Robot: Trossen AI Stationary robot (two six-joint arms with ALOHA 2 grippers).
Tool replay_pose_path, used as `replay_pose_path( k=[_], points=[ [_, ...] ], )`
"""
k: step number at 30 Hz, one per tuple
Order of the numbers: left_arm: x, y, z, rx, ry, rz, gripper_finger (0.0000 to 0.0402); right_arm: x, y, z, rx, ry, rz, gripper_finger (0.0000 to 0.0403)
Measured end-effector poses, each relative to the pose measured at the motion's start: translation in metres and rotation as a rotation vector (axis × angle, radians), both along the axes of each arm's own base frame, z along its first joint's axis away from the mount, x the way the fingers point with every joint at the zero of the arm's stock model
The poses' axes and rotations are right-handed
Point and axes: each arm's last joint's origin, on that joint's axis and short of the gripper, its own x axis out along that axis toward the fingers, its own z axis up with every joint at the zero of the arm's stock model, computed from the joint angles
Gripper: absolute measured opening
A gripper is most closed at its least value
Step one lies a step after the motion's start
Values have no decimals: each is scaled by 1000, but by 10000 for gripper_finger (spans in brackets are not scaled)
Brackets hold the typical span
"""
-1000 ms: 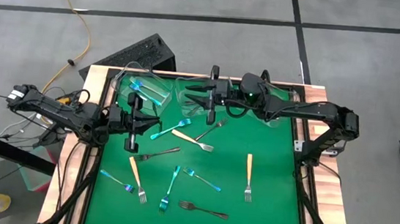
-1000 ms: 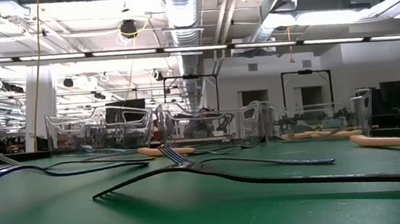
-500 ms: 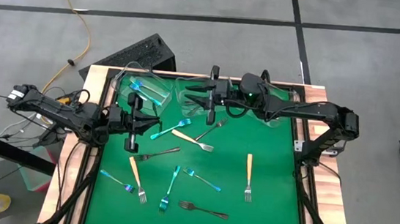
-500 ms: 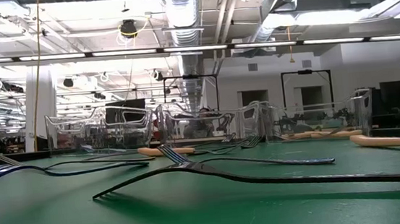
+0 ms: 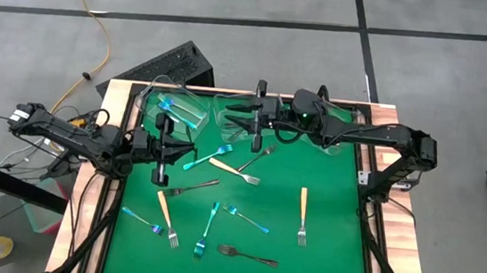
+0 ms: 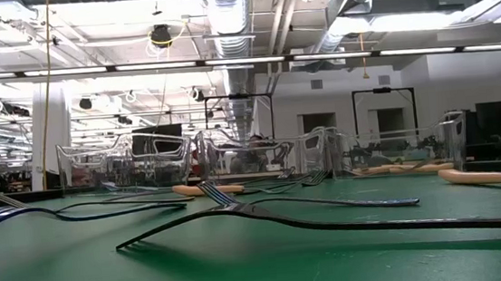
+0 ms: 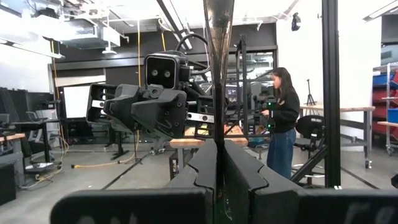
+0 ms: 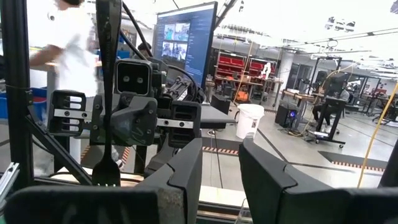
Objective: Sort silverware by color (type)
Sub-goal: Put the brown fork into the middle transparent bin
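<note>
Left tool [image 5: 162, 160] is clenched on a dark fork [image 7: 219, 37], lifted just beside the clear tubs [image 5: 183, 108]. Right tool [image 5: 257, 120] hangs over the tubs, jaws parted, empty. Other forks [image 5: 206, 230] lie scattered on the green worktop [image 5: 324, 234]. Risk: the thin handle slips, so the fork drops outside its tub.

From overhead we look straight down on the whole green table [image 5: 323, 243], while our table-height camera looks level across it, very close to the nearest forks [image 6: 330, 220]. Both wrist cameras face outward into the room and apparently toward each other, since each shows the opposite arm.
</note>
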Motion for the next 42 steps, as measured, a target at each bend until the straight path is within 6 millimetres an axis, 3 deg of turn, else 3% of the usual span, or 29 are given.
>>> replay_pose_path(
  k=[15, 28, 42],
  points=[
    [0, 0, 0, -8, 0, 13, 0, -1, -4, -1, 26, 9, 0, 129],
    [11, 19, -3, -36, -11, 5, 0, 5, 20, -4, -50, 14, 97, 213],
    [10, 21, -1, -21, -32, 22, 0, 4, 15, -2, -60, -4, 79, 215]
  ],
)
